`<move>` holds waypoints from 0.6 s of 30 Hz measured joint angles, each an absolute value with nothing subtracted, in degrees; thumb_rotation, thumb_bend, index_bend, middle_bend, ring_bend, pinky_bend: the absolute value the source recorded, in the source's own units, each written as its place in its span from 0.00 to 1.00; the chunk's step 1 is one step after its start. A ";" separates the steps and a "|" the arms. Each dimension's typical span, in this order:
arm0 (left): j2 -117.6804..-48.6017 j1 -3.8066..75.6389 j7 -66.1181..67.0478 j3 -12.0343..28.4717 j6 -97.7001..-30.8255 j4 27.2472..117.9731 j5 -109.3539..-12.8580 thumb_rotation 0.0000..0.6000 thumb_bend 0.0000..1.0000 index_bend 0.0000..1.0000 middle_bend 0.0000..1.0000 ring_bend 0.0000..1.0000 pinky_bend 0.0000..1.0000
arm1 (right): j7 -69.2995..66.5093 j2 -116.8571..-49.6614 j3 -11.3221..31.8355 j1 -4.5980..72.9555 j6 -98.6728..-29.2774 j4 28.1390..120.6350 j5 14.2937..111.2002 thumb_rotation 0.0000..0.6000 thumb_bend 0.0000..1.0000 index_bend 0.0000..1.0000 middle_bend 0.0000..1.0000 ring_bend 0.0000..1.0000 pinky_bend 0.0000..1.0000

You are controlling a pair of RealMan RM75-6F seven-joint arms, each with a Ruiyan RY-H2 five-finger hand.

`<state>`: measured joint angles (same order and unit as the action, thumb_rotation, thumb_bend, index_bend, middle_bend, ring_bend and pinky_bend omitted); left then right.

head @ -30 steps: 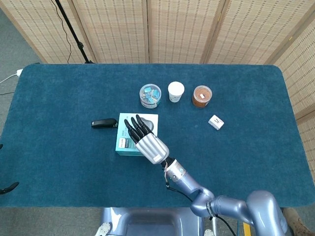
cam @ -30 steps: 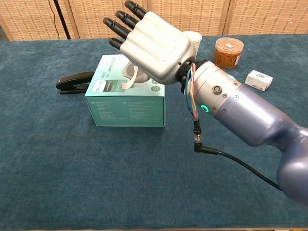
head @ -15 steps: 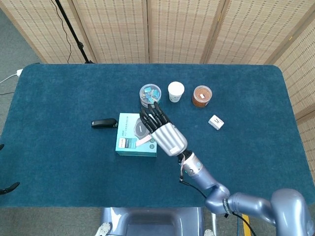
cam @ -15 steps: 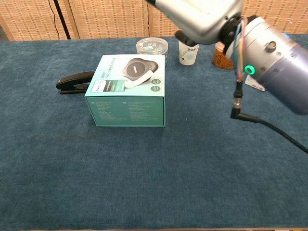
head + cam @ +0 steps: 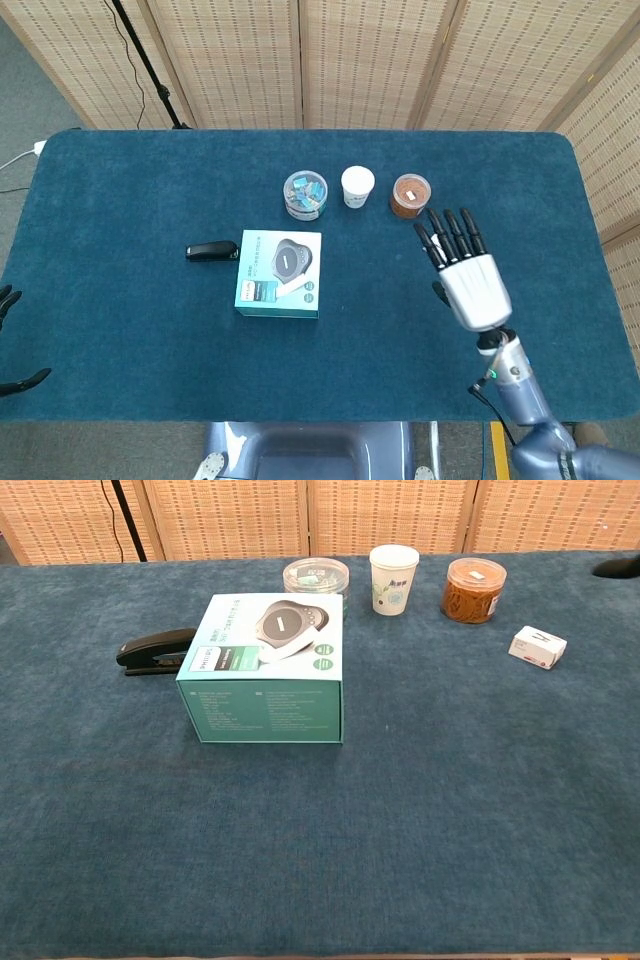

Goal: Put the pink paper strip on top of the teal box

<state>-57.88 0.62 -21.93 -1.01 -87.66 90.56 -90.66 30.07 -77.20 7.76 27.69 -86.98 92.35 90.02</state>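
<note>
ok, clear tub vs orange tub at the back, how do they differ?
The clear tub holds small blue and white bits; the orange tub is packed with orange-brown contents. The two tubs look about equally tall. The clear tub sits just behind the teal box; the orange tub stands right of the paper cup. Both are round, lidded and upright.

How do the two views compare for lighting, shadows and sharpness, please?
Head view: even, soft light, no glare; the box casts only a faint shadow, and the right hand looks sharp. Chest view: equally diffuse light, with a soft shadow under the stapler; the strip on the box is readable, and a dark fingertip at the right edge is slightly blurred.
</note>
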 measured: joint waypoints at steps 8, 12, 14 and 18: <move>-57.89 2.15 -18.76 -1.02 -87.65 92.40 -93.96 1.00 0.00 0.00 0.00 0.00 0.00 | 16.92 -70.25 2.10 15.77 -97.22 95.43 90.66 1.00 0.00 0.01 0.00 0.00 0.00; -57.24 2.32 -17.57 -1.41 -88.30 94.16 -95.53 1.00 0.00 0.00 0.00 0.00 0.00 | 14.97 -69.67 1.54 14.30 -97.48 93.10 89.76 1.00 0.00 0.01 0.00 0.00 0.00; -56.90 2.38 -16.38 -1.65 -88.54 95.33 -96.36 1.00 0.00 0.00 0.00 0.00 0.00 | 12.48 -69.40 1.48 13.92 -96.51 91.96 88.47 1.00 0.00 0.01 0.00 0.00 0.00; -56.35 2.98 -13.74 -1.80 -87.93 97.36 -97.04 1.00 0.00 0.00 0.00 0.00 0.00 | 5.81 -69.02 1.51 13.22 -93.93 89.11 85.90 1.00 0.00 0.01 0.00 0.00 0.00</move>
<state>-56.35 2.98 -13.74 -1.80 -87.93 97.36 -97.04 5.81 -69.02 1.51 13.22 -93.93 89.11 85.90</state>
